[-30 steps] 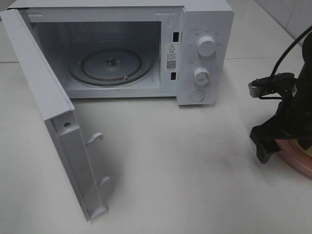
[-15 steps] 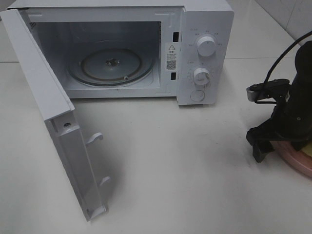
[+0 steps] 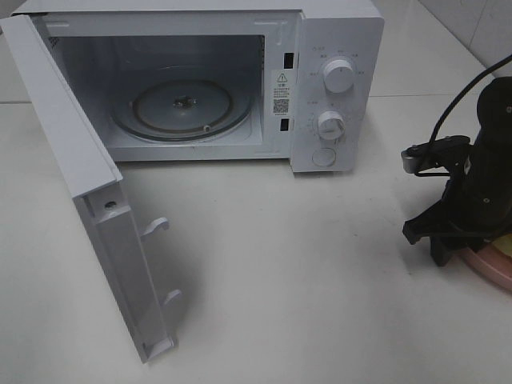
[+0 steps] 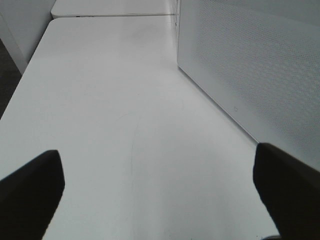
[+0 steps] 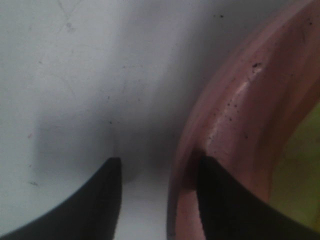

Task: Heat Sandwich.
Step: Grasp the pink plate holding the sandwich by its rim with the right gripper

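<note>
The right tool (image 5: pixel 159 167) points down at the desk (image 3: pixel 320 280), arm stooped low, jaws parted astride the pink plate (image 5: pixel 235 115) rim; the sandwich (image 5: pixel 302 165) sits on that plate, just past the inner jaw; the left tool (image 4: pixel 160 175) gapes wide.

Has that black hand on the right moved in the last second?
Yes. Against the still microwave, the right hand has sunk slightly, down over the pink plate's rim.

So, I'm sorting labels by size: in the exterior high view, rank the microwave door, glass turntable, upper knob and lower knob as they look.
1. microwave door, though it is nearest the camera
2. glass turntable
3. upper knob and lower knob: alike, not ranked
</note>
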